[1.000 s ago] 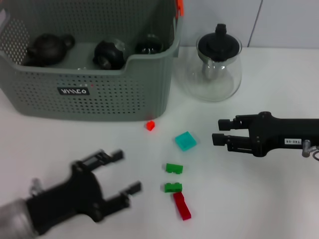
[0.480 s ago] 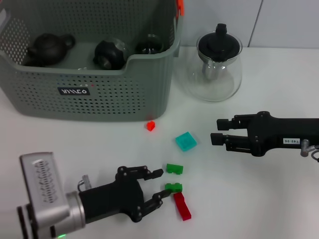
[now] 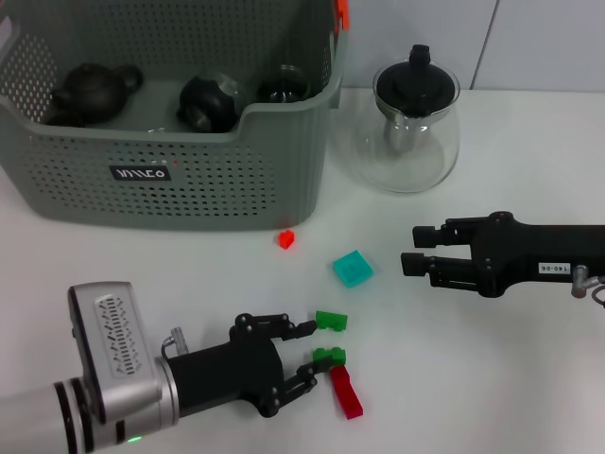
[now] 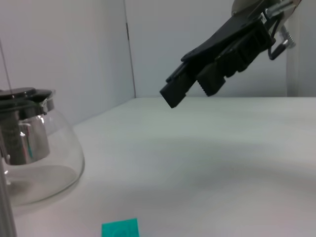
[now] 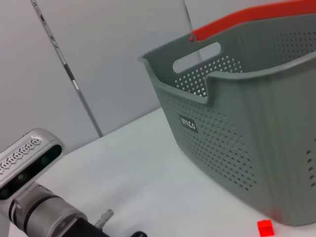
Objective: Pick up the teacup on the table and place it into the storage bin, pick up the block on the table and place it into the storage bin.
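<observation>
A white worktop (image 3: 189, 274) runs back to a pale panelled wall. Toward its near edge lie two small green blocks: one green block (image 3: 331, 321) just off the upper fingertip of the left gripper (image 3: 309, 355), the other green block (image 3: 329, 357) sitting by that gripper's lower fingertip, the jaws partly open, with nothing clasped. Whether a fingertip touches either block is hard to make out. A red block (image 3: 347, 392) lies just in front of the nearer green block, seemingly touching it. On from the green blocks toward the storage bin (image 3: 189, 170) lie a teal square block (image 3: 352, 268) and a tiny red cube (image 3: 285, 238), the cube close to the bin's front wall.

The bin, grey-green and perforated, stands at the back with an orange tab (image 3: 340, 13) on its rim; its far side is cut off by the frame. Inside it sit three dark rounded pieces (image 3: 208, 102), partly hidden by the wall; the first looks like a teapot, the others are hard to identify. Beside the bin stands a clear glass teapot (image 3: 414, 118) with a black lid.

The right gripper (image 3: 412, 251) hovers over the worktop, well away from the green blocks, beyond the teal block, its jaws parted and holding nothing. The left wrist view shows it raised above the worktop.
</observation>
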